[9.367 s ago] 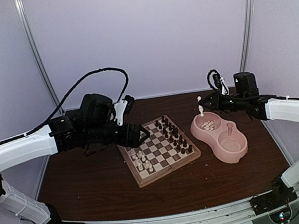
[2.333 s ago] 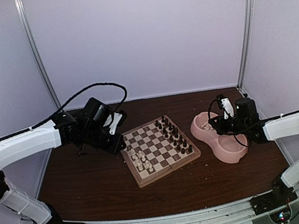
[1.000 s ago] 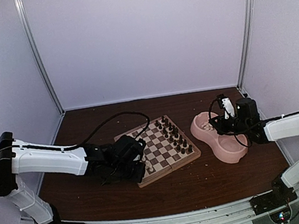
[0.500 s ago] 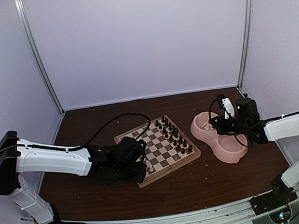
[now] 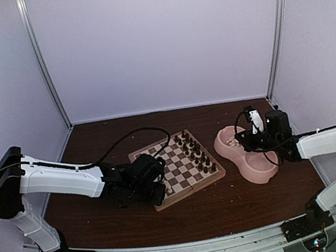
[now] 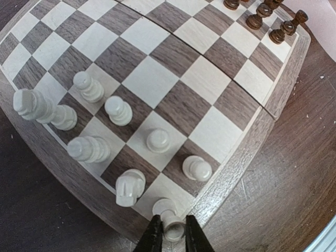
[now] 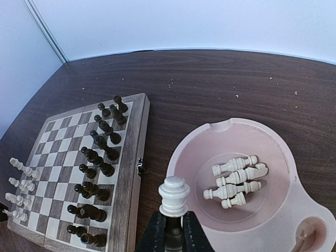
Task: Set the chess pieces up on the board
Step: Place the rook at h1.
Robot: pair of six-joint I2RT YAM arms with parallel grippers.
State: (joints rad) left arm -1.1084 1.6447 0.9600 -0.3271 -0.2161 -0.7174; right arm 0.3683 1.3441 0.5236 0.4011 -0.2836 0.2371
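Note:
The board (image 6: 247, 152) holds several white chess pieces (image 6: 118, 110) in its near-left corner, among them a knight (image 6: 129, 186). On the corner square, my left gripper (image 6: 172, 235) is shut on a white piece (image 6: 173, 228) that stands there. In the top view that gripper (image 5: 158, 193) sits low at the board's (image 5: 193, 192) near-left corner. My right gripper (image 7: 173, 223) is shut on a tall white piece (image 7: 174, 195), held upright above the table between the board (image 7: 126, 173) and the bowl. Dark pieces (image 7: 97, 157) fill the board's right side.
The pink double bowl (image 5: 265, 172) lies right of the board. Its round compartment (image 7: 184, 157) holds several white pieces lying down (image 7: 236, 181). My right arm (image 5: 320, 141) hovers over the bowl. A black cable (image 5: 126, 138) arcs over the board's far-left corner. The enclosure walls are close.
Since about two seconds ago my left arm swung from behind the board's left side down to its near-left corner and has stayed there over the last second. The right arm has not moved.

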